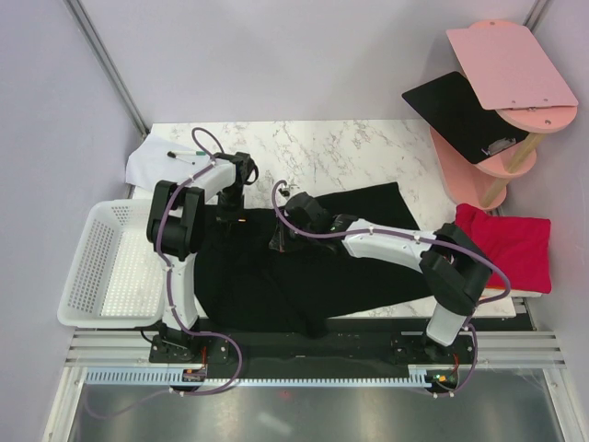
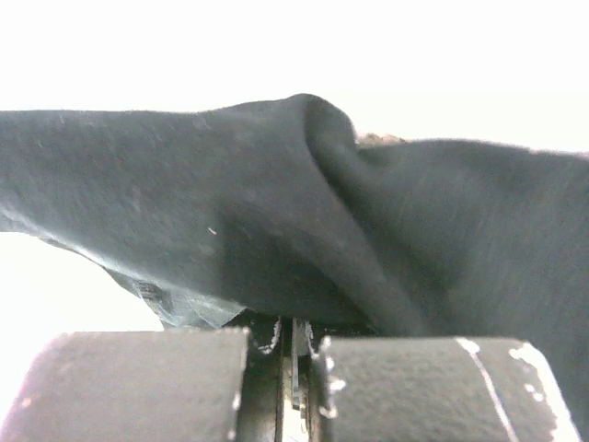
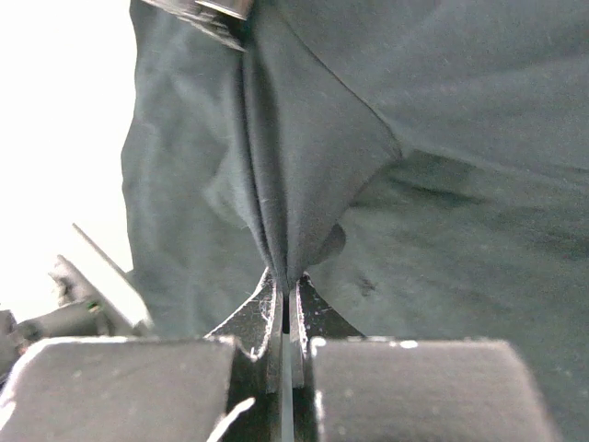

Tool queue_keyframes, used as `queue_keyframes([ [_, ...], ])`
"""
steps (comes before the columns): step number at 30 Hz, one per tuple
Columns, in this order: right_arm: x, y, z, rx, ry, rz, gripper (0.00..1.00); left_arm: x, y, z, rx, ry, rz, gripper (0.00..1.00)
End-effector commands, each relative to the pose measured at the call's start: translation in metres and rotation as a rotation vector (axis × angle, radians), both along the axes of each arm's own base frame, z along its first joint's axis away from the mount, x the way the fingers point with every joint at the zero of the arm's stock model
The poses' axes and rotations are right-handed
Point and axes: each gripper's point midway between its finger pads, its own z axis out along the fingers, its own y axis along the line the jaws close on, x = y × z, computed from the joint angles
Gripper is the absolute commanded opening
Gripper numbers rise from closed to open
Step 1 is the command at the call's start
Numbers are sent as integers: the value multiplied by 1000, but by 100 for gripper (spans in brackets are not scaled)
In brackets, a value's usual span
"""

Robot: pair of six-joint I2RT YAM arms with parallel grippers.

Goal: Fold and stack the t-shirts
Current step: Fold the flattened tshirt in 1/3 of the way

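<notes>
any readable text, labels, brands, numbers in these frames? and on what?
None readable in any view.
black shirt: no print or tag text shows, in the wrist views either.
white paper: looks blank, too small to be sure.
pink board and black board: no legible marks.

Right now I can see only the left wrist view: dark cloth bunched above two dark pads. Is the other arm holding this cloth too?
Observer: Yes. The right gripper is shut on a pinched fold of the same black t-shirt.
Operator: Are there any other shirts around?
Observer: A red t-shirt lies folded at the far right of the overhead view.
Operator: And at the far left?
Observer: A white basket with perforated walls sits there, beside the black t-shirt.
</notes>
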Motion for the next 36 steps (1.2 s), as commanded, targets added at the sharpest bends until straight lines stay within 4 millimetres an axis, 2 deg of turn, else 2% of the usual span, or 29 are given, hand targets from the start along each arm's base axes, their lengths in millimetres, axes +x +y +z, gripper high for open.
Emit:
queue_keyframes([
  [1, -18, -5, 43, 63, 23, 42, 0, 6, 19, -22, 81, 8, -12, 2],
  [2, -19, -3, 49, 62, 25, 56, 0, 7, 19, -22, 82, 6, -12, 2],
  [3, -28, -4, 42, 49, 69, 85, 1, 8, 19, -21, 83, 1, -13, 2],
  [7, -53, 0, 28, 41, 187, 188, 28, 8, 21, -21, 97, 1, -12, 2],
  [9, -58, -2, 28, 35, 201, 207, 36, 8, 22, -21, 102, 2, -14, 2],
  [11, -53, -7, 33, 26, 158, 187, 53, 9, 23, -20, 106, -1, -13, 2],
  [12, -48, -11, 46, 34, 114, 171, 56, 9, 23, -20, 108, -1, -13, 2],
  [13, -41, -18, 49, 11, 64, 161, 60, 9, 23, -20, 108, 0, -12, 2],
  [14, -24, -30, 49, -38, 5, 93, 61, 10, 22, -19, 105, -5, -10, 2],
  [15, -17, -42, 52, -72, -27, 61, 60, 10, 22, -18, 104, -9, -10, 2],
  [17, 19, -79, 48, -209, -145, -54, 55, 10, 22, -19, 103, -7, -9, 2],
  [19, 48, -117, 41, -324, -203, -163, 28, 10, 21, -18, 100, -8, -11, 2],
  [20, 60, -133, 38, -376, -226, -192, 6, 10, 21, -17, 98, -11, -10, 2],
  [21, 75, -152, 34, -441, -251, -263, 0, 11, 21, -16, 100, -15, -9, 2],
  [22, 89, -170, 30, -473, -250, -308, 0, 12, 21, -14, 99, -23, -7, 2],
  [23, 101, -178, 32, -502, -267, -317, 0, 13, 21, -12, 99, -32, -4, 2],
  [25, 120, -199, 8, -587, -236, -343, 0, 16, 20, -6, 95, -54, 0, 2],
  [26, 129, -199, 8, -600, -236, -339, 0, 17, 18, -4, 91, -65, 2, 2],
  [27, 133, -201, -10, -637, -204, -331, 0, 18, 16, -3, 84, -73, 0, 2],
  [29, 144, -206, -20, -650, -184, -341, 0, 17, 13, -2, 78, -76, -5, 2],
  [30, 147, -208, -33, -666, -161, -339, 0, 18, 13, -3, 75, -75, -3, 2],
  [36, 159, -210, -53, -689, -136, -334, 0, 20, 8, -8, 71, -66, 6, 2],
])
